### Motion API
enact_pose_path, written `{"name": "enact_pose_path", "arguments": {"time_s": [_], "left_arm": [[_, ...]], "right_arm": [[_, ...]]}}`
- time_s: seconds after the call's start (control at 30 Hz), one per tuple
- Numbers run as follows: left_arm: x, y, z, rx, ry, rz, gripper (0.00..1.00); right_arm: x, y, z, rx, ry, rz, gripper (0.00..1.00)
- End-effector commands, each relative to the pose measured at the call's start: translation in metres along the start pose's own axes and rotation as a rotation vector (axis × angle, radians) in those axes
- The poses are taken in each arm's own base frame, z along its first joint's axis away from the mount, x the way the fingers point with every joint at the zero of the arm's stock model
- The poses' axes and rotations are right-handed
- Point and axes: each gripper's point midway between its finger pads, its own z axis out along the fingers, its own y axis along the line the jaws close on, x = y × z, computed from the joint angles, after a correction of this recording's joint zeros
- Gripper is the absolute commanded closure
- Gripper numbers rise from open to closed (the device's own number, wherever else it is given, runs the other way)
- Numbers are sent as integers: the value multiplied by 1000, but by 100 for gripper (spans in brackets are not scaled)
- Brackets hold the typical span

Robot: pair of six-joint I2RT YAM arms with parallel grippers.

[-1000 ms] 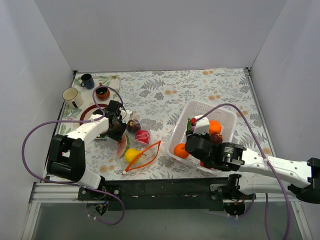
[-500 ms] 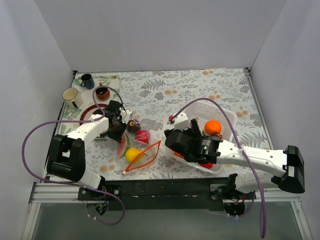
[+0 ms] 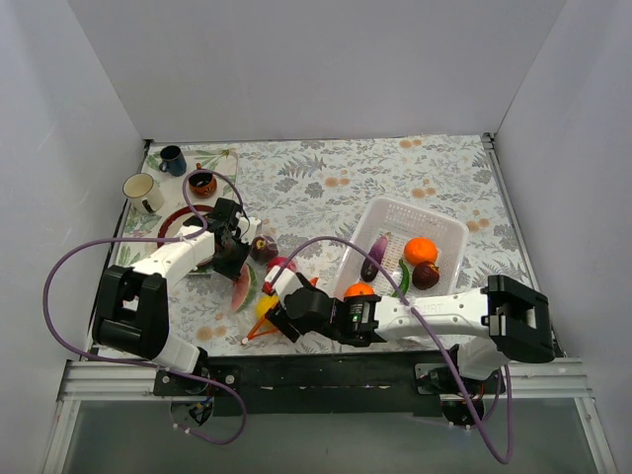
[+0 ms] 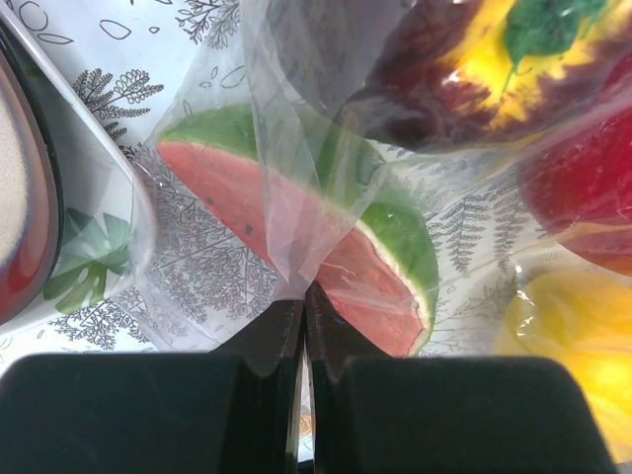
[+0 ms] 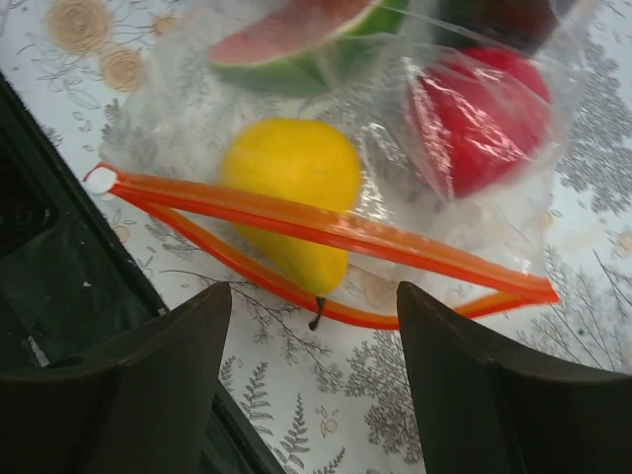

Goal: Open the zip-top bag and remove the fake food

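The zip-top bag (image 3: 259, 288) lies left of centre, its orange-red zip strip (image 5: 395, 242) parted and the mouth facing the near edge. Inside are a yellow fruit (image 5: 291, 178), a red piece (image 5: 484, 128), a watermelon slice (image 4: 296, 227) and a dark plum (image 4: 464, 89). My left gripper (image 4: 301, 296) is shut on a fold of the bag's far end, by the watermelon slice. My right gripper (image 5: 314, 326) is open and empty, just in front of the bag's mouth with the yellow fruit between its fingers' line. In the top view it (image 3: 274, 318) sits at the bag's near edge.
A white mesh basket (image 3: 449, 229) at the right holds an orange ball (image 3: 422, 249), an eggplant (image 3: 375, 255), a plum (image 3: 427, 275), a green piece and a second orange. Three mugs (image 3: 172, 159) and a red plate (image 3: 181, 223) stand at the far left. The black front rail (image 5: 59, 296) is close.
My right arm has swung from the basket leftwards and down to the bag's mouth. The left gripper and the bag have not moved.
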Motion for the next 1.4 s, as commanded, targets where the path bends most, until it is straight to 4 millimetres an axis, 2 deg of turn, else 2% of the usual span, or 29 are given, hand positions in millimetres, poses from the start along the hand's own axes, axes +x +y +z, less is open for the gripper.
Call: {"name": "enact_pose_path", "arguments": {"time_s": [0.0, 0.1, 0.27, 0.43, 0.57, 0.67, 0.73, 0.77, 0.9, 0.93, 1.0, 1.03, 1.1, 1.23, 1.37], "left_arm": [[-7, -1, -7, 2, -39, -6, 100], [-7, -1, -7, 0, -40, -6, 100], [-8, -1, -8, 3, -44, -6, 100], [-6, -2, -8, 5, -39, -3, 100], [-4, -2, -10, 7, -41, -2, 100], [-2, -1, -9, 3, -39, 1, 100], [-1, -2, -7, 5, -36, 3, 100], [-1, -2, -6, 5, -32, 2, 100], [-1, -2, -6, 10, -34, 4, 100], [-2, -2, -6, 5, -38, 7, 100], [0, -2, -5, 4, -31, 10, 100], [-1, -1, -4, 5, -30, 10, 100], [-1, -2, -3, 7, -32, 10, 100], [-3, -3, -3, 13, -30, 2, 100], [-4, -2, -5, 11, -34, 3, 100]], "right_arm": [[-31, 41, 15, -187, -111, -36, 13], [-20, 51, 27, -216, -72, -55, 2], [-10, 43, 52, -178, -22, -63, 2], [-12, 24, 73, -113, -21, -41, 1], [-18, 20, 84, -103, -34, -18, 1], [-25, 24, 81, -125, -60, -1, 1], [-22, 24, 78, -132, -63, 5, 1], [-28, 29, 75, -165, -85, 8, 1], [-29, 41, 60, -260, -71, -3, 3], [-23, 41, 56, -268, -59, -6, 4], [-27, 40, 43, -287, -78, 7, 5], [-18, 38, 40, -286, -69, 10, 5], [-23, 33, 30, -276, -98, 22, 5], [-21, 28, 30, -256, -94, 23, 6], [-17, 29, 42, -238, -67, 18, 7]]}}
